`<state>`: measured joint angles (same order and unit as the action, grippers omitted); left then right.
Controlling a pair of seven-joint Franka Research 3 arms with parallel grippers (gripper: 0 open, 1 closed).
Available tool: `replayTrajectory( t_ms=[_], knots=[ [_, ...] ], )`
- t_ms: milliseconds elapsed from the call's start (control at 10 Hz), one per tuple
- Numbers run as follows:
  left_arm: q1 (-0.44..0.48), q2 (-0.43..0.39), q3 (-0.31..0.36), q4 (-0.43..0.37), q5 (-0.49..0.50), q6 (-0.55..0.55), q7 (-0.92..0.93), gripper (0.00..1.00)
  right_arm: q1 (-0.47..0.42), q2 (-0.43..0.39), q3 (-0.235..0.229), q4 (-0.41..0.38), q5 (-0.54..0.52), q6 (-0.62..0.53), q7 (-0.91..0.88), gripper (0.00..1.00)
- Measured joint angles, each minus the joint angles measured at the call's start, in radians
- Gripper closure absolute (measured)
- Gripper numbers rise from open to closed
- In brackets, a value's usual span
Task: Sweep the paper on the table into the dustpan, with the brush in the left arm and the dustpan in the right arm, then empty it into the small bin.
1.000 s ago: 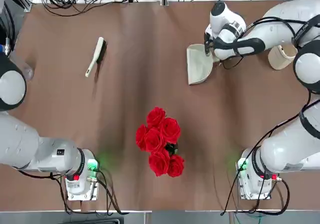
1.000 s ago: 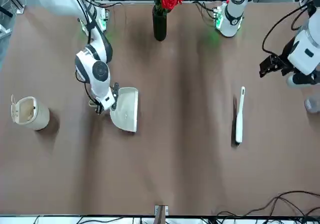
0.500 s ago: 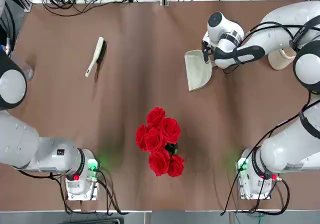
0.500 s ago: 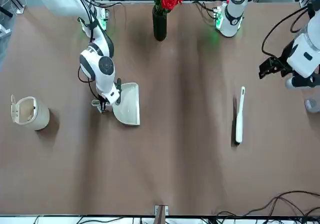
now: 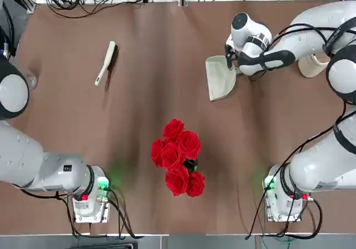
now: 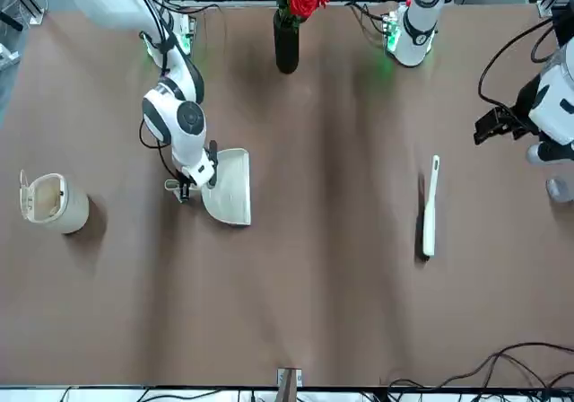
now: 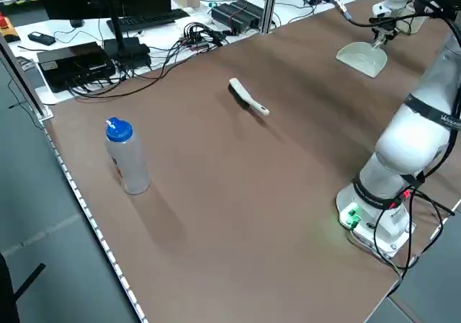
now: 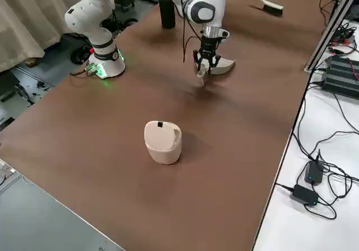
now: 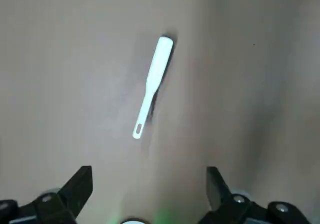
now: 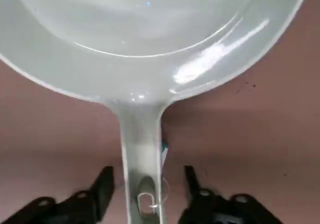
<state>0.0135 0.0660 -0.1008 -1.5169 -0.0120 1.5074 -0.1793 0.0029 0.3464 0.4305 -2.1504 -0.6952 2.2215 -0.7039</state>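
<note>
Beside the right tool (image 10: 145,194) (prongs parted) lies the glossy plastic dustpan (image 10: 150,49).

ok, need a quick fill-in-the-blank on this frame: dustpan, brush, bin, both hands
1. The right hand has its fingers on either side of the dustpan's ____.
2. The brush lies on the table, and the open left hand hangs ____ it without touching.
3. The small bin stands with its flap lid ____.
4. The vase between the arm bases holds ____ roses.

Missing words: handle; above; closed; red
</note>
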Motion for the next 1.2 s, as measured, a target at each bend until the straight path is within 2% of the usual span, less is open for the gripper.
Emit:
replayTrajectory(
  t_ms=[200, 600, 900, 1000, 1100, 1200],
  knots=[
    [0.000, 0.001, 0.000, 0.000, 0.000, 0.002, 0.004, 0.00, -0.008, -0.028, 0.001, 0.060, 0.043, -0.090, 0.011, 0.00],
    [0.059, 0.001, 0.002, 0.003, 0.000, 0.003, 0.113, 0.00, -0.012, -0.187, -0.014, 0.293, 0.251, -0.338, 0.012, 0.00],
    [0.064, 0.001, 0.000, 0.010, 0.000, 0.003, 0.120, 0.00, -0.021, -0.212, -0.092, 0.564, 0.374, -0.507, 0.101, 0.00],
    [0.064, 0.001, 0.000, 0.012, 0.000, 0.003, 0.120, 0.00, -0.023, -0.212, -0.111, 0.614, 0.406, -0.530, 0.193, 0.00],
    [0.064, 0.001, 0.000, 0.012, 0.000, 0.003, 0.120, 0.00, -0.021, -0.214, -0.150, 0.642, 0.472, -0.550, 0.285, 0.00],
    [0.064, 0.001, -0.001, 0.012, 0.000, 0.003, 0.120, 0.00, -0.021, -0.225, -0.223, 0.657, 0.557, -0.566, 0.361, 0.00]
  ],
)
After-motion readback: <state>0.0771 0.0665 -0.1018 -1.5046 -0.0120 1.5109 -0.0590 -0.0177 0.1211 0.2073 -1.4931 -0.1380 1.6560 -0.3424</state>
